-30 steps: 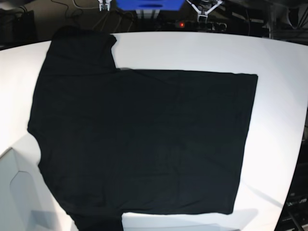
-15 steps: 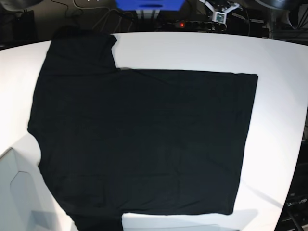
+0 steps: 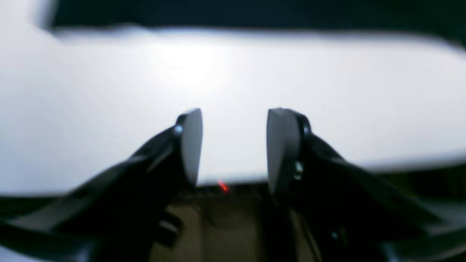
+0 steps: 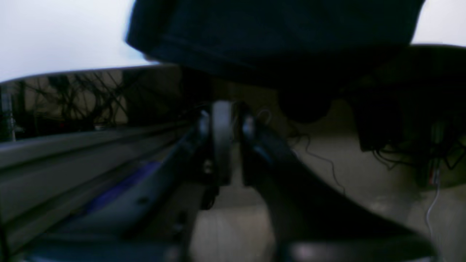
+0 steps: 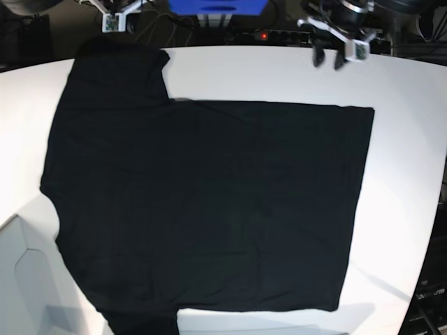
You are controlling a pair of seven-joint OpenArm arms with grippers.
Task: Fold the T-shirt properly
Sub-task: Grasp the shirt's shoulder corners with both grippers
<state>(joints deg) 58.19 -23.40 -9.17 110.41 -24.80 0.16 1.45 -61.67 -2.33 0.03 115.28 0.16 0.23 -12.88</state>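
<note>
The T-shirt (image 5: 202, 202) is plain black and lies spread flat on the white table (image 5: 405, 139), one sleeve reaching the far left edge. My left gripper (image 5: 328, 57) hovers over bare table at the far edge, beyond the shirt's right corner. In the left wrist view the left gripper (image 3: 235, 145) is open, with nothing between its pale pads (image 3: 191, 145). My right arm (image 5: 112, 21) sits past the far edge by that sleeve. In the right wrist view the right gripper (image 4: 233, 138) has its jaws barely apart and empty, below dark cloth (image 4: 273, 36) hanging over the table edge.
Behind the table stand a blue box (image 5: 216, 5) and a power strip with a red light (image 5: 263, 35), with cables around them. A pale grey panel (image 5: 21, 279) sits at the near left corner. Bare white table lies right of the shirt.
Both arms have spread outward along the far edge. The left gripper has risen over the table's far right and opened. The right gripper's jaws have parted slightly.
</note>
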